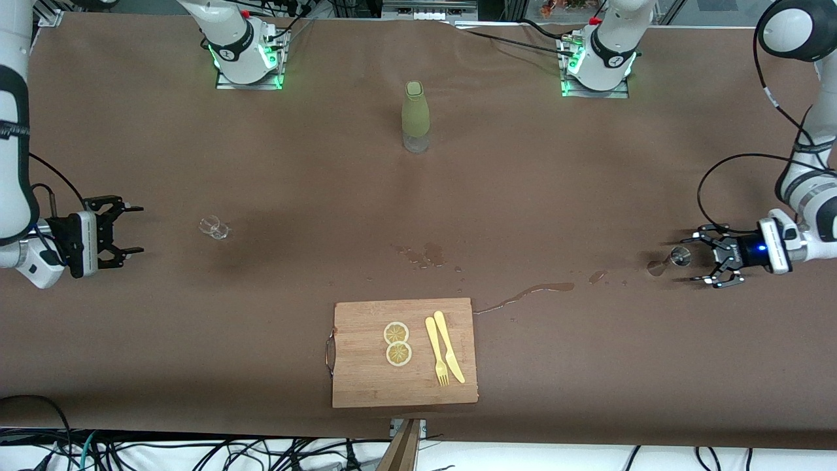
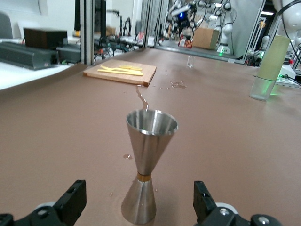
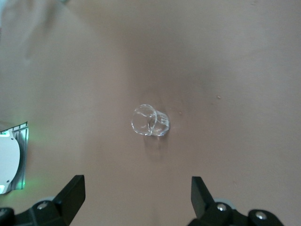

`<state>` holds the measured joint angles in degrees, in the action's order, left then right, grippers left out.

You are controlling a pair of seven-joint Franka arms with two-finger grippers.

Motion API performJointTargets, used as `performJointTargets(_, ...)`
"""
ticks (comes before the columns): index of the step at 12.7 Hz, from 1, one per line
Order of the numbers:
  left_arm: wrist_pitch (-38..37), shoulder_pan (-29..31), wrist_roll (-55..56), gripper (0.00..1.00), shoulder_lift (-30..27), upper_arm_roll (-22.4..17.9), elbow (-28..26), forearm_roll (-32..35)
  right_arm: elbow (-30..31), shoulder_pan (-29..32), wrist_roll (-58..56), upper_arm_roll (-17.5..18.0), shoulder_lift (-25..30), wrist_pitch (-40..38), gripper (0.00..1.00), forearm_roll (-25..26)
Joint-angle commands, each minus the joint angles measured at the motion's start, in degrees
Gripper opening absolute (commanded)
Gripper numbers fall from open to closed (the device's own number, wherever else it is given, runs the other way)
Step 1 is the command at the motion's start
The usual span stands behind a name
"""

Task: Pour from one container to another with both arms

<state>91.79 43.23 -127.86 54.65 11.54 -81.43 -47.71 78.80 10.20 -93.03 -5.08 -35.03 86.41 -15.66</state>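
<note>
**Both containers stand free, liquid on the table**

Just before the left gripper (image 1: 698, 263), whose fingers are spread and empty, the steel double-cone jigger (image 1: 680, 256) stands upright. The right gripper (image 1: 127, 230), also spread, points at the small clear glass (image 1: 214, 227). I judge nothing is held, so any pouring remains or is finished. Spilled liquid (image 1: 523, 292) marks the brown table (image 1: 588, 366). Whether the glass holds liquid, I cannot tell.

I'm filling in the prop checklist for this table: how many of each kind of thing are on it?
Bottle: 1
Small clear glass: 1
Metal measuring cup: 1
Cutting board: 1
Lemon slices: 2
Yellow knife: 1
Yellow fork: 1
Total: 8
</note>
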Motion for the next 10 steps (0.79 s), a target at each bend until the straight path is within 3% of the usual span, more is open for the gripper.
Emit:
performJointTargets(1,-0.4,0.2,11.8,1.00,-6.6,1.5,-0.7,5.4,1.6,-3.5,10.5,0.2,5.6,1.7,1.00,5.6)
performJointTargets(6,6.6,5.1,40.4,1.00,-16.2,11.6,-1.0,18.8,2.6,-8.9,29.3,0.4,11.8,3.1,1.00,12.7)
performJointTargets(10,6.6,3.2,63.5,1.00,-24.7,12.9,-3.3,23.5,3.5,-11.8,42.4,0.5,14.6,1.9,1.00,14.9)
